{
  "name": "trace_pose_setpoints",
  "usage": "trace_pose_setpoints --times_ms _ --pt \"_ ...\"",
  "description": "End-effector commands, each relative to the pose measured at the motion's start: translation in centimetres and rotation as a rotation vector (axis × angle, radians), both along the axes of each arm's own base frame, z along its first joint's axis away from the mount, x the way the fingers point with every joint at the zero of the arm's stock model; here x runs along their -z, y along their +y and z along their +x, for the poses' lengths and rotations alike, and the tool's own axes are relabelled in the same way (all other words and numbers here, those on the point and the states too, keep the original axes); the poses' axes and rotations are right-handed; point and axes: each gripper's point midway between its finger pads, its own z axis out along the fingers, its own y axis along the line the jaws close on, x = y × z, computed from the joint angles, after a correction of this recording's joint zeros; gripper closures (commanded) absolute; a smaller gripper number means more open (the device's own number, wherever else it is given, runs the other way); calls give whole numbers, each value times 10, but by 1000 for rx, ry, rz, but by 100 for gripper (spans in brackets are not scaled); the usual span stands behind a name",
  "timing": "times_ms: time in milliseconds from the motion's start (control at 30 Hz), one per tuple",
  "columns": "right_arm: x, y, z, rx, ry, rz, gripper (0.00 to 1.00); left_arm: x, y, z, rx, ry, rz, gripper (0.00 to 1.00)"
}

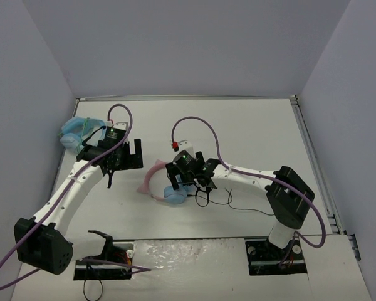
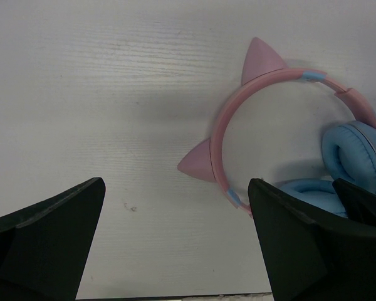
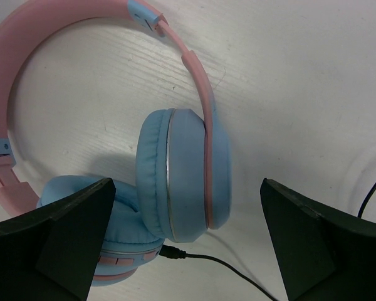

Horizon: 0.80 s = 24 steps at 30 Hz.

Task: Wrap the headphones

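The headphones (image 1: 165, 190) lie flat on the white table, with a pink cat-eared headband (image 2: 222, 144) and light blue ear cups (image 3: 182, 182). A thin black cable (image 3: 238, 269) is plugged into the lower cup and trails right across the table (image 1: 241, 205). My right gripper (image 1: 187, 183) hovers over the ear cups, open and empty, with one ear cup between its fingers (image 3: 188, 244). My left gripper (image 1: 124, 162) is open and empty to the left of the headband, over bare table (image 2: 175, 251).
An all-light-blue looped item (image 1: 75, 132) lies at the back left, beside the left arm. White walls enclose the table (image 1: 250, 132) on three sides. A black cable (image 1: 103, 237) lies near the left arm's base.
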Motion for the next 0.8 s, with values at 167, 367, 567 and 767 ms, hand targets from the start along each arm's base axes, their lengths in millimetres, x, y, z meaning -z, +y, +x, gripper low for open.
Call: trace_pose_setpoints --times_ms 167,367,567,767 --pt "5 -2 5 51 -49 -30 11 -20 -3 12 7 -76 -29 3" --pt "11 -4 6 70 -53 -48 19 -20 -3 12 9 -71 -25 3" --pt "8 -6 5 99 -60 -36 28 -17 0 11 5 -64 -20 3" --pt "7 -11 -2 105 -47 -22 29 -14 -1 11 8 -51 -19 3"
